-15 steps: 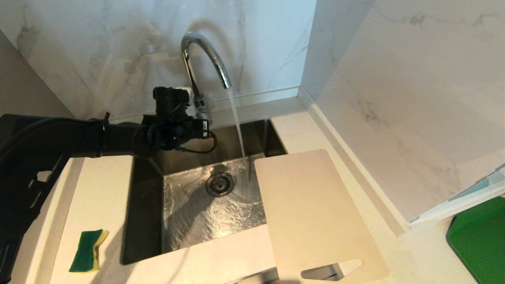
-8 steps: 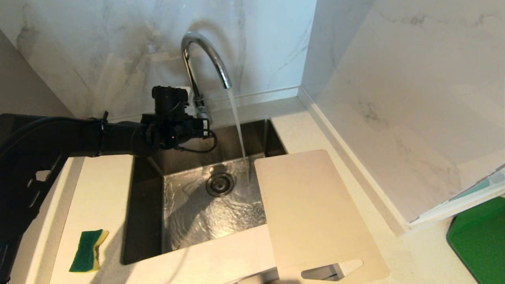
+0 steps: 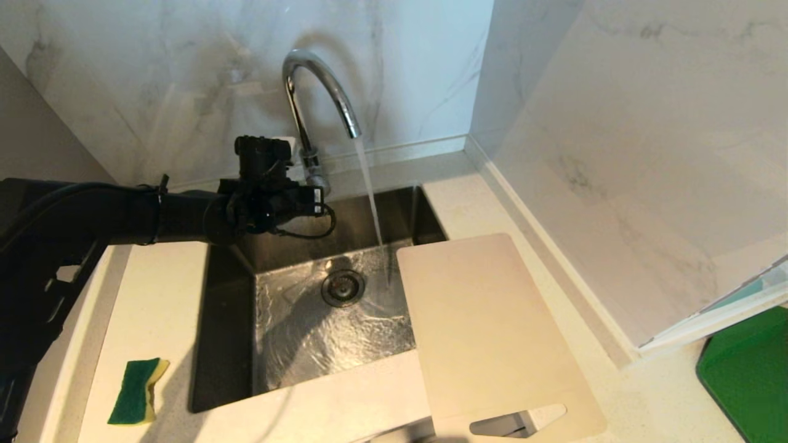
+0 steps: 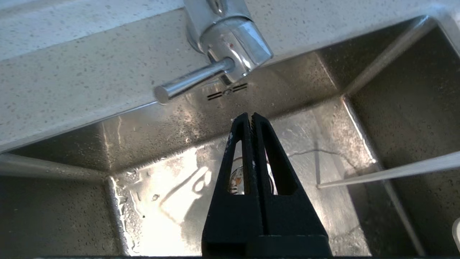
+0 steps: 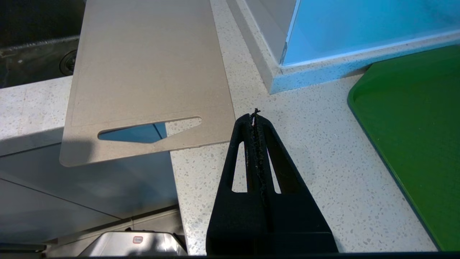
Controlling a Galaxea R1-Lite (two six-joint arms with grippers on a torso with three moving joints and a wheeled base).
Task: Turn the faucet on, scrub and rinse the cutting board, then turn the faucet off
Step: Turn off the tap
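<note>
The chrome gooseneck faucet [image 3: 320, 86] stands behind the sink, and a stream of water [image 3: 371, 197] runs from its spout into the basin. Its thin side lever [image 4: 194, 80] sticks out from the base. My left gripper [image 4: 251, 117] is shut and empty, hovering over the back of the sink just below the lever and apart from it. The cream cutting board [image 3: 492, 332] lies flat on the counter right of the sink, with its left edge over the basin and its handle slot [image 5: 147, 131] past the front edge. My right gripper [image 5: 254, 118] is shut and empty above the counter beside that end.
A green-and-yellow sponge [image 3: 136, 392] lies on the counter left of the sink [image 3: 228, 320]. The drain [image 3: 343, 287] is wet. A dark green mat [image 3: 748, 369] lies at the far right. Marble walls close the back and right.
</note>
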